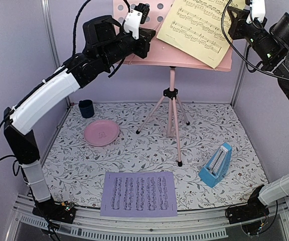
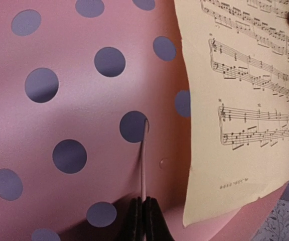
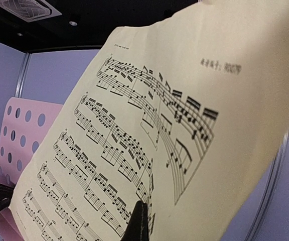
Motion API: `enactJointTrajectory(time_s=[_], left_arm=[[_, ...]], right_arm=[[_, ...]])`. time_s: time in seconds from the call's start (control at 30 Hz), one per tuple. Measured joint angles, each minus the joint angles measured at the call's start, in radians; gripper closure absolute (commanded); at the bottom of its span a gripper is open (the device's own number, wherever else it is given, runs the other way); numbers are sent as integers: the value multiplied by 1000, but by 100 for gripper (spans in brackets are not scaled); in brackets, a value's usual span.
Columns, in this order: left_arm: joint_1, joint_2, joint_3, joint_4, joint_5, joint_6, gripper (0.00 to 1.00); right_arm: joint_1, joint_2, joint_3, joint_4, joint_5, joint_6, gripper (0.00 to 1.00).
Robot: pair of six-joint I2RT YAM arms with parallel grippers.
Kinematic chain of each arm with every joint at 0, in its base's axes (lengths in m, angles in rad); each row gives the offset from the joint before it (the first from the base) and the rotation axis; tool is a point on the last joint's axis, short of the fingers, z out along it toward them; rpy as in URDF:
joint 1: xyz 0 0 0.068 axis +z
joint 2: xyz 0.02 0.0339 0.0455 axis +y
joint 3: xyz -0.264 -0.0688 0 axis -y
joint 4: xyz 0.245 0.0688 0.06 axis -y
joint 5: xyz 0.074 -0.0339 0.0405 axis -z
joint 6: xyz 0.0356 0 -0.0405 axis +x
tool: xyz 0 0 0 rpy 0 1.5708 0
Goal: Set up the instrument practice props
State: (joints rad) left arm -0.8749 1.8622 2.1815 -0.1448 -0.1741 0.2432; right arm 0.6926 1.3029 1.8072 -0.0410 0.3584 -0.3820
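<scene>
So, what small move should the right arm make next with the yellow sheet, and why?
Probably the right gripper should turn the yellow sheet level and shift it left over the pink desk. The sheet hangs tilted in its closed jaws, a lower corner past the desk's bottom edge, while the left gripper is shut on the desk's thin pink wire arm.

A small dark blue cup stands near a round pink plate on the floral-patterned tabletop.

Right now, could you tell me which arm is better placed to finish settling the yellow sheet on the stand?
Right. The right pincer is shut on the yellow sheet, which leans on the pink desk. The left pincer is clamped on that desk's thin pink wire arm, likely steadying it.
</scene>
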Motion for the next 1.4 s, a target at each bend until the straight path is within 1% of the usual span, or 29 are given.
enactJointTrajectory(time_s=[0.07,0.23,0.43,0.5,0.97,1.07,1.2,1.4], left_arm=[[0,-23,-31,12,-1,4,100],[-1,-26,-44,27,-18,15,100],[-10,18,30,-11,-76,19,100],[-11,21,27,-8,-77,21,100],[-10,-91,-189,156,-37,25,100],[-10,-85,-175,152,-53,14,100],[-10,-44,-119,138,-86,-6,100],[-10,-36,-129,171,-94,-27,100]], right_arm=[[0,0,0,4,10,-8,100],[0,0,0,5,29,-24,100],[0,4,-1,5,43,-40,100],[0,5,-2,6,50,-45,100],[0,45,-2,37,122,-122,100],[0,46,-2,43,137,-137,100],[0,46,-2,50,146,-148,100],[-2,48,-2,51,158,-159,100]])
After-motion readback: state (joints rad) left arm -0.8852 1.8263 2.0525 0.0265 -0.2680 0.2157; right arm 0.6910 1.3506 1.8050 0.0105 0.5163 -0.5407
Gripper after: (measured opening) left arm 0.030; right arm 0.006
